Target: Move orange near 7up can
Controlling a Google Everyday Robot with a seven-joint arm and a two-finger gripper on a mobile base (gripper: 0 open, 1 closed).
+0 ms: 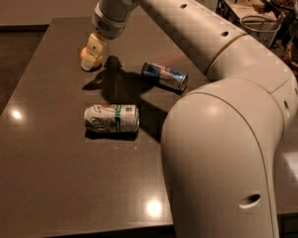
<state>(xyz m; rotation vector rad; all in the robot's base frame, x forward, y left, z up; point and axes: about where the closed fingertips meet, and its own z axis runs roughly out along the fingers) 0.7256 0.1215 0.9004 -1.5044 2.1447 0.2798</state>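
End effector covers orange, with blue can lying near 7up can.

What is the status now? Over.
Pincer at orange, mostly covering it. 7up can on its side, apart, nearer camera. Blue can off to the side, nothing between them.

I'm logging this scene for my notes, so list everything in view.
table: one, dark, glossy
orange: one, orange, far left of table, mostly hidden by the gripper
7up can: one, white and green, on its side, centre
blue can: one, blue and silver, on its side, right of the orange
wire basket: one, black, far right corner
metal mesh cup: one, beside the basket
glass jars: two, at the far right
arm: one, white, reaching from the right
gripper: one, pale yellow, at the orange
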